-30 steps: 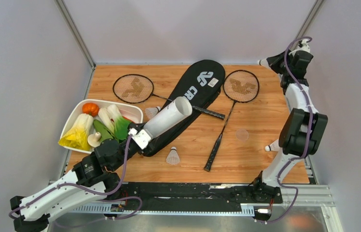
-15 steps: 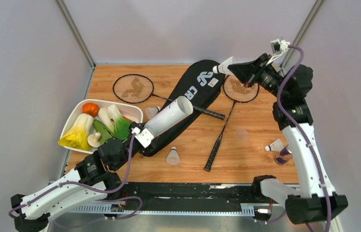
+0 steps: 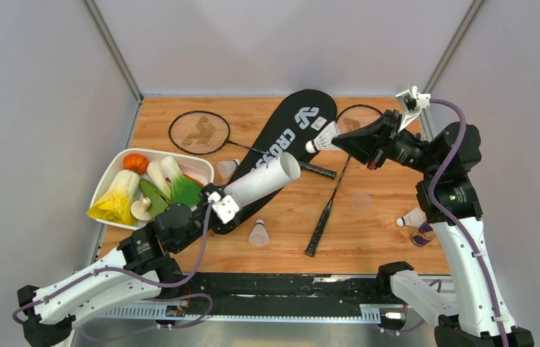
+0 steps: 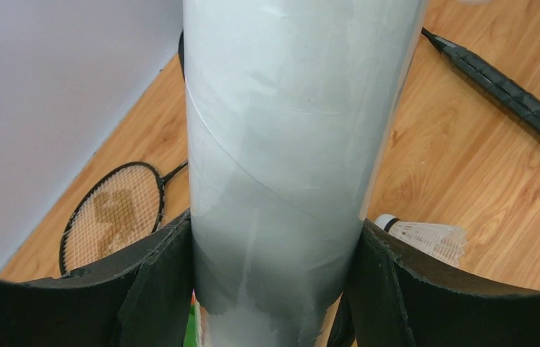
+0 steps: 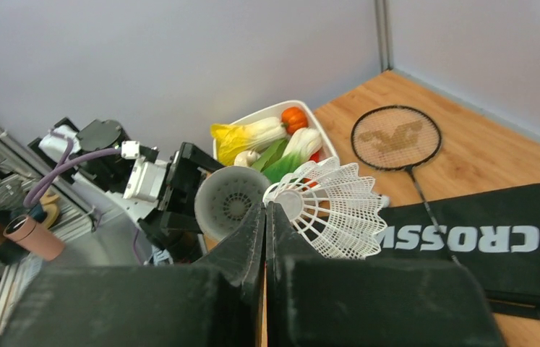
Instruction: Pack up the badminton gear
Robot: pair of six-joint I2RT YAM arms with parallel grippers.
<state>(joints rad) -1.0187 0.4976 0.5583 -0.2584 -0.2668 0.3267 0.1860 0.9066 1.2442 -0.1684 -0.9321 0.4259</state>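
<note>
My left gripper [image 3: 225, 206] [image 4: 274, 289] is shut on the lower end of the long white tube [image 3: 263, 179] [image 4: 288, 130], which tilts up with its open mouth [image 5: 229, 201] facing right. My right gripper [image 3: 335, 139] [image 5: 265, 210] hangs in the air right of that mouth, shut on the skirt rim of a white shuttlecock [image 3: 321, 137] [image 5: 332, 206]. The black CROSSWAY bag [image 3: 292, 134] lies diagonally at the table's middle. One racket [image 3: 199, 132] lies to the bag's left, the other [image 3: 324, 217] to its right. Loose shuttlecocks lie near the front [image 3: 257, 233], beside the tube [image 3: 228, 168] and at the right edge [image 3: 411, 217].
A white tray [image 3: 152, 152] of toy vegetables sits at the left edge, close to my left arm. A clear round lid [image 3: 361, 201] lies on the wood at the right. A small purple object [image 3: 423, 235] sits by the right arm. Grey walls enclose the table.
My right arm has swung down and left from the far right corner, bringing the shuttlecock near the tube's mouth. My left arm has turned the tube more to the right.
</note>
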